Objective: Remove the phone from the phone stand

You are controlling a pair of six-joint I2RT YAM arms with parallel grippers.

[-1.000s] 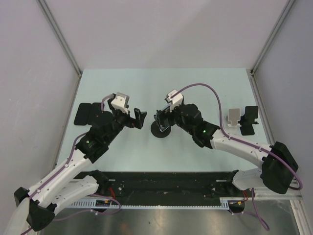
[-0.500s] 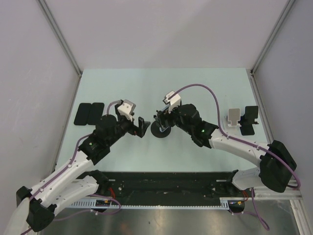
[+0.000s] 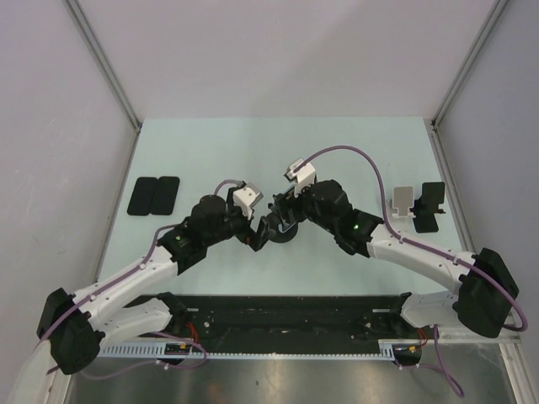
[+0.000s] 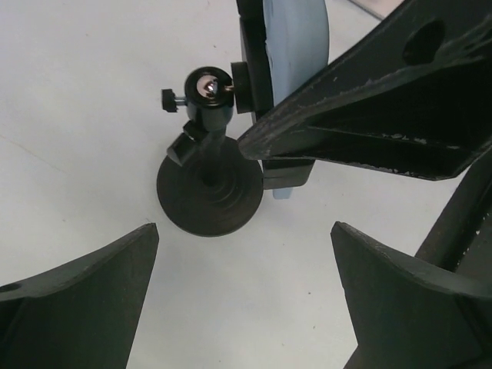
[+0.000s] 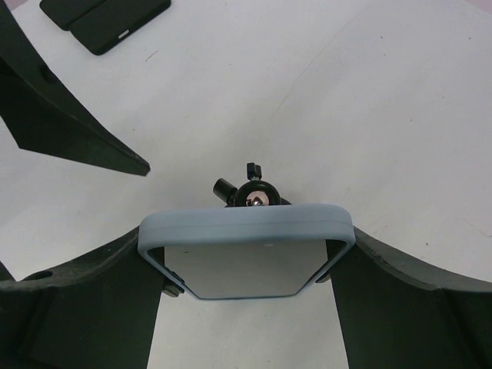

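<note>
A phone in a light blue case sits upright in the clamp of the black phone stand, which has a round base and a ball head. My right gripper reaches over it, one finger pressed against each long side of the case, so it is shut on the phone. In the top view the right gripper covers the phone above the base. My left gripper is open and empty, high over the table just in front of the base. The right finger crosses the left wrist view.
Two dark phones lie flat side by side at the table's left. A white stand and a black stand are at the right edge. Grey walls enclose the table on three sides.
My left arm has swung right and brought its open gripper up to the stand. The right gripper's fingers have narrowed onto the phone's sides.
</note>
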